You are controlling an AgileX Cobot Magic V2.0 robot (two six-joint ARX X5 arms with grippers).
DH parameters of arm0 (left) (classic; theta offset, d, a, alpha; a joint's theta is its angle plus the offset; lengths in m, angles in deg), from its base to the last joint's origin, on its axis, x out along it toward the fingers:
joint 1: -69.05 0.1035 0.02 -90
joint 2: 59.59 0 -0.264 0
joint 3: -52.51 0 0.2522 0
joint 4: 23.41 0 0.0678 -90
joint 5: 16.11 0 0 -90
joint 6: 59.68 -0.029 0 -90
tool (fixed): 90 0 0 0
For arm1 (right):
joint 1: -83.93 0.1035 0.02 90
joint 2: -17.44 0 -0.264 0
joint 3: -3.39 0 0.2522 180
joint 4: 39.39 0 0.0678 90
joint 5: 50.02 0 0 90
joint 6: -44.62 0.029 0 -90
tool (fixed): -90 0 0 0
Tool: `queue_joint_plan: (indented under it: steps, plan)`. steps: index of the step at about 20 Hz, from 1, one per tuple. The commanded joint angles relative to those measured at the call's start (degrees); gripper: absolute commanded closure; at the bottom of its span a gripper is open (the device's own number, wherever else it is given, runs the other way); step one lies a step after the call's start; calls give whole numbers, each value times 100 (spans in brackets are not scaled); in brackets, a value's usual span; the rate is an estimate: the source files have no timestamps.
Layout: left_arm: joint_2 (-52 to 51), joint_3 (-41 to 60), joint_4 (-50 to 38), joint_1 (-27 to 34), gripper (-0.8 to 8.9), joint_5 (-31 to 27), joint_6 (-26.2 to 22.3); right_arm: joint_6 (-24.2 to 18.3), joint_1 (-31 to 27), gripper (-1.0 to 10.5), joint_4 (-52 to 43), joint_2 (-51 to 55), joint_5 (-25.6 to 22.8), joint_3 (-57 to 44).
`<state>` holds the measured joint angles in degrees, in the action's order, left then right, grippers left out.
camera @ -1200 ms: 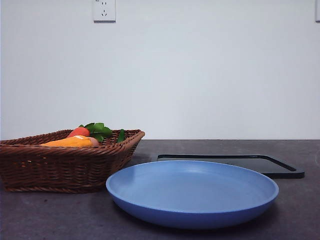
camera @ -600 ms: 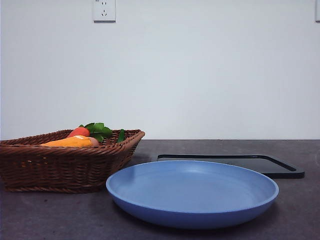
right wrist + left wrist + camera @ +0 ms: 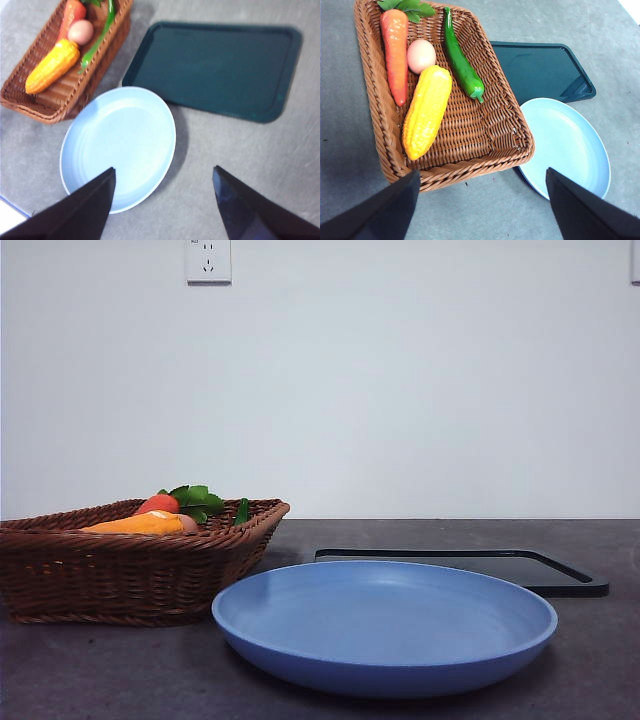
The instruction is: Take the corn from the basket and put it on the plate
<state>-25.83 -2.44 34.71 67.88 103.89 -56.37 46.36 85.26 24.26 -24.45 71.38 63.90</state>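
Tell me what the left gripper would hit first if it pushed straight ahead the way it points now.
Probably the basket: the open left gripper sits above its near braided rim, with the corn lying just beyond. Depth is unclear, so it might meet the table beside the rim instead.

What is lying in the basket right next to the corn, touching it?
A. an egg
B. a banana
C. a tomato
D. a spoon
A. In the left wrist view, a pale pink egg sits against the end of the corn inside the basket, between the carrot and the green chili pepper.
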Motion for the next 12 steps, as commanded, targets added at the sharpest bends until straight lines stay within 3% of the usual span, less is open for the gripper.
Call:
queue_joint_plan:
  steps: [1, 12]
  plan:
    - [31, -87, -68, -9, 403, 24, -72, 101, 162, 627, -63, -334, 26, 94]
    - [28, -87, -66, -9, 406, 24, -70, 133, 1095, 635, -1005, -2889, 7, 94]
